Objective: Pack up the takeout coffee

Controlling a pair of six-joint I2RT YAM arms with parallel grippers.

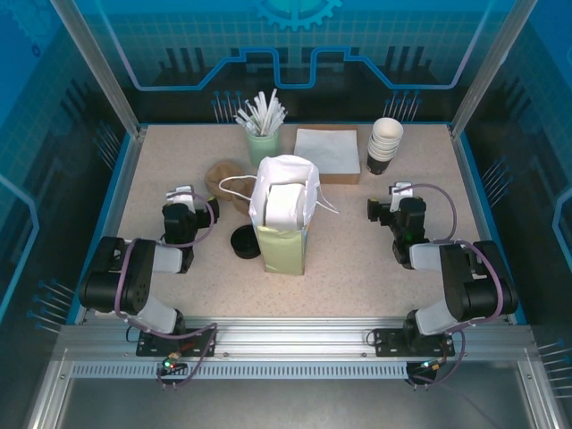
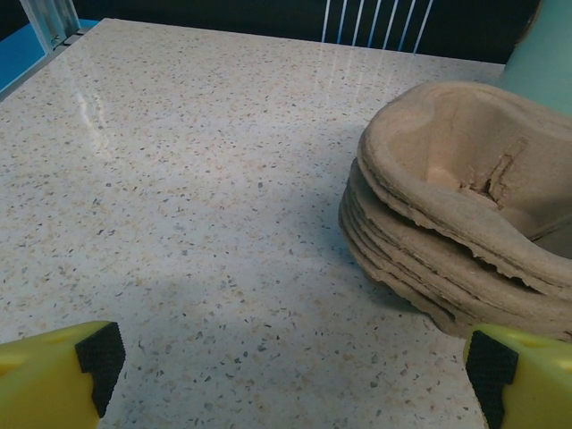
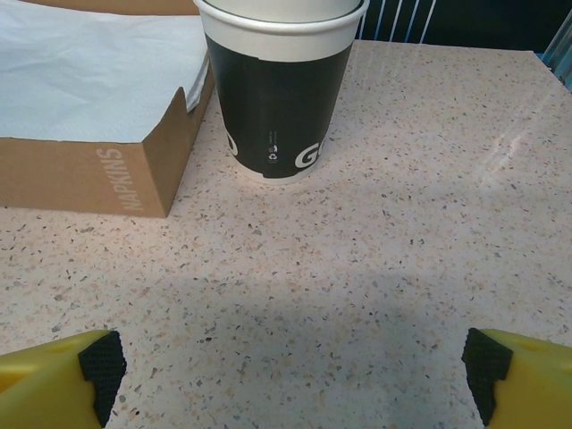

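A round black lid (image 1: 246, 241) sits on the table against the left side of the standing bag (image 1: 281, 246). It looks like the top of the takeout coffee, but there is no cup beneath it. The bag is white with loop handles, a pale green front face and its mouth open upward. My left gripper (image 1: 183, 198) (image 2: 290, 375) is open over bare table, left of the lid and beside a stack of brown pulp trays (image 2: 465, 206). My right gripper (image 1: 399, 192) (image 3: 290, 375) is open and holds nothing, right of the bag.
A pale green tumbler of white sticks (image 1: 262, 134) stands at the back. To its right are a napkin box (image 1: 326, 154) (image 3: 89, 161) and a stack of nested cups (image 1: 385, 143) (image 3: 281, 89), the outer one black. The pulp trays (image 1: 223, 179) lie left of the bag.
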